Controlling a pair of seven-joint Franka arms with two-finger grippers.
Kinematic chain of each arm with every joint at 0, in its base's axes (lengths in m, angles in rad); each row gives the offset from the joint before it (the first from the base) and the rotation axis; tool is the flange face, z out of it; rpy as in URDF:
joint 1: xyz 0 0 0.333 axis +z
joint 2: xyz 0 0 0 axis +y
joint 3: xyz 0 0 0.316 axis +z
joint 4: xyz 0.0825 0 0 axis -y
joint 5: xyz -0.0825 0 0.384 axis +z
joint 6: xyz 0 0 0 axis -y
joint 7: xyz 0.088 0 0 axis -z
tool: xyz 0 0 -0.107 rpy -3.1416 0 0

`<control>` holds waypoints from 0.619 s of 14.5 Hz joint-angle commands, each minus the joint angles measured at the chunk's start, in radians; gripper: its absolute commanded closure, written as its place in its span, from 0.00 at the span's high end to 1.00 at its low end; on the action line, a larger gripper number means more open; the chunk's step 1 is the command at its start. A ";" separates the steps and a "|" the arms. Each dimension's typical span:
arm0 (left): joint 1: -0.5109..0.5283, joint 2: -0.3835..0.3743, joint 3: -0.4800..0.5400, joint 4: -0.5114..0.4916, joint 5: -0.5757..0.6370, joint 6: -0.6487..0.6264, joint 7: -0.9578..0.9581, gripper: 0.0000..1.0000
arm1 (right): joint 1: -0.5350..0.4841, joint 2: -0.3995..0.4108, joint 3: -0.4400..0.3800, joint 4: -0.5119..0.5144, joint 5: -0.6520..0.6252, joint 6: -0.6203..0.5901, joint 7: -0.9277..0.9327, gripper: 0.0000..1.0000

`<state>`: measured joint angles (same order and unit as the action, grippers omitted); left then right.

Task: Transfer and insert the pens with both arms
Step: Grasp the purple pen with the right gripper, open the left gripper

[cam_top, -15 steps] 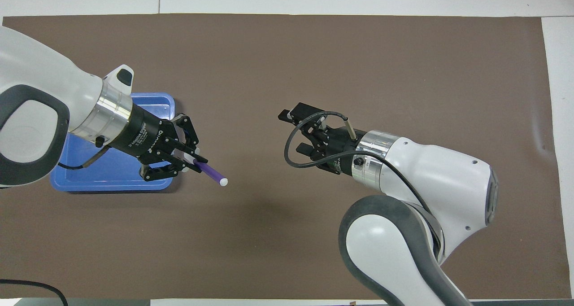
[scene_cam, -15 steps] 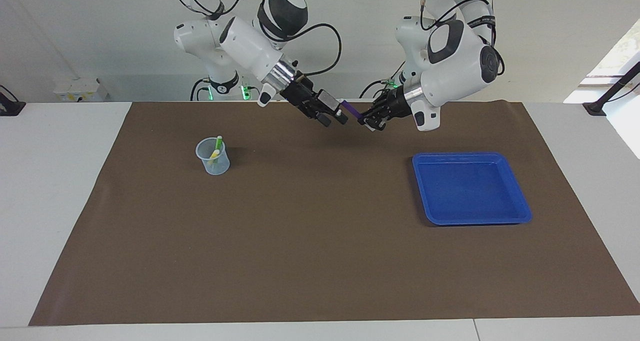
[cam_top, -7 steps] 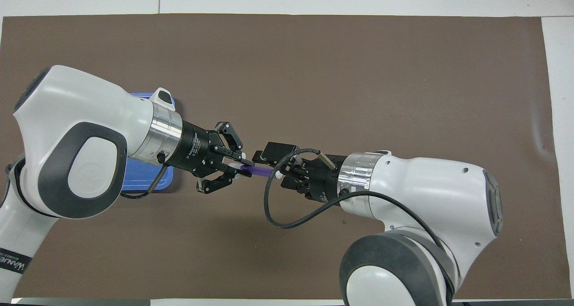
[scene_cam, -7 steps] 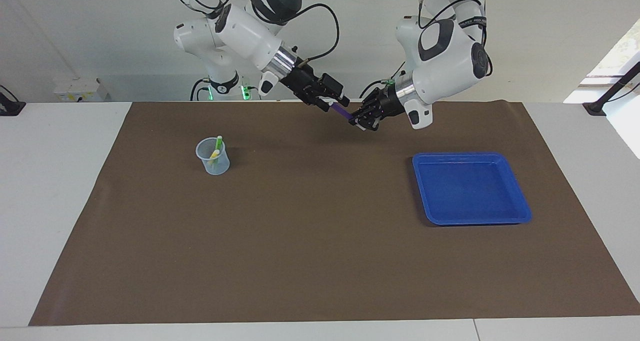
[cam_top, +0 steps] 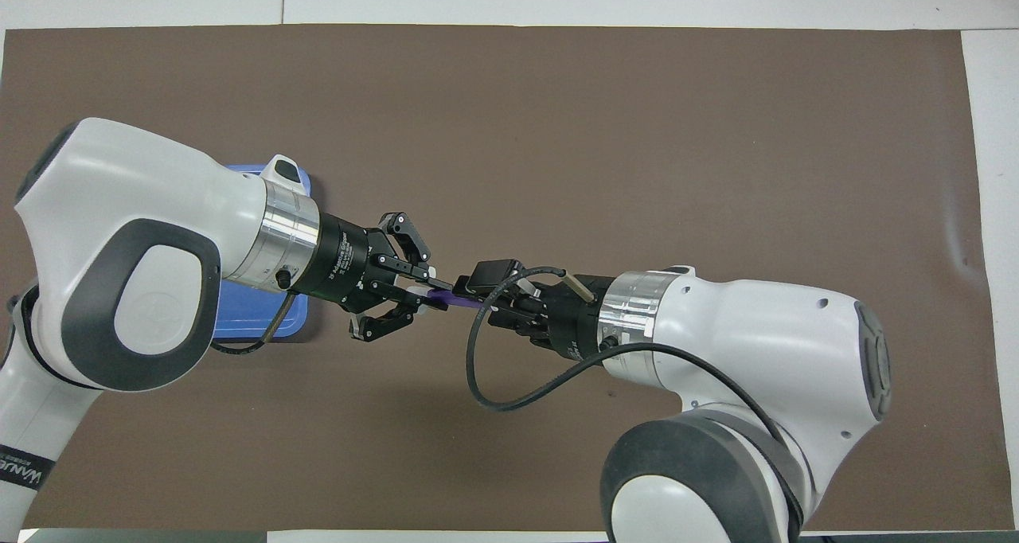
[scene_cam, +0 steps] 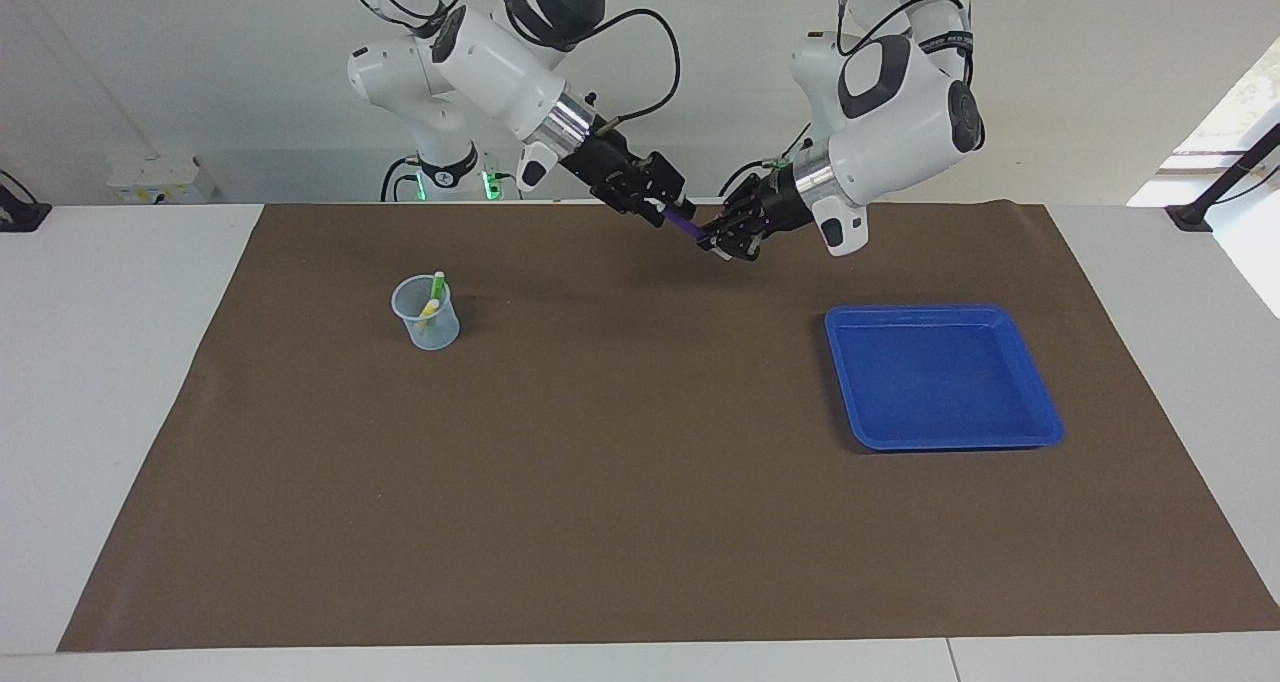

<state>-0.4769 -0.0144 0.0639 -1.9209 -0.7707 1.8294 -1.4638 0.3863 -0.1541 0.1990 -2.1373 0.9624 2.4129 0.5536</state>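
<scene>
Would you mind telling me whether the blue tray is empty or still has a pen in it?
Empty: the facing view shows only bare blue floor inside the blue tray, with no pen in it.

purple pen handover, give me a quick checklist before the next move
1. Left claw grips the purple pen: ok, fingers shut on one end.
2. Right claw has reached the pen's free end: ok.
3. Right claw clamped on the pen: cannot tell; confirm before the left lets go.
4. Pen held up over the brown mat: ok.
5. Cup upright, with room beside the green pen and yellow pen: ok.
6. Blue tray lies away from the route to the cup: ok.
</scene>
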 commanded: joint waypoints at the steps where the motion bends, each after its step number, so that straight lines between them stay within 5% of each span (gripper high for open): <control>1: -0.011 -0.036 0.008 -0.044 -0.019 0.030 -0.013 0.00 | -0.012 -0.013 0.007 -0.009 -0.016 -0.012 0.012 0.30; 3: -0.011 -0.038 0.007 -0.052 -0.019 0.036 -0.019 0.00 | -0.012 -0.013 0.007 -0.009 -0.016 -0.012 0.014 0.05; 7: -0.012 -0.045 0.008 -0.056 -0.033 0.044 -0.015 0.00 | -0.015 -0.013 0.007 -0.009 -0.016 -0.015 0.017 0.00; 8: -0.017 -0.051 0.008 -0.055 -0.033 0.054 -0.012 0.93 | -0.021 -0.013 0.007 -0.010 -0.016 -0.020 0.017 0.00; 9: -0.022 -0.052 0.008 -0.055 -0.032 0.065 -0.013 1.00 | -0.033 -0.015 0.005 -0.009 -0.016 -0.035 0.017 0.00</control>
<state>-0.4794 -0.0208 0.0631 -1.9336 -0.7807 1.8507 -1.4702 0.3840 -0.1546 0.1985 -2.1364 0.9614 2.4118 0.5536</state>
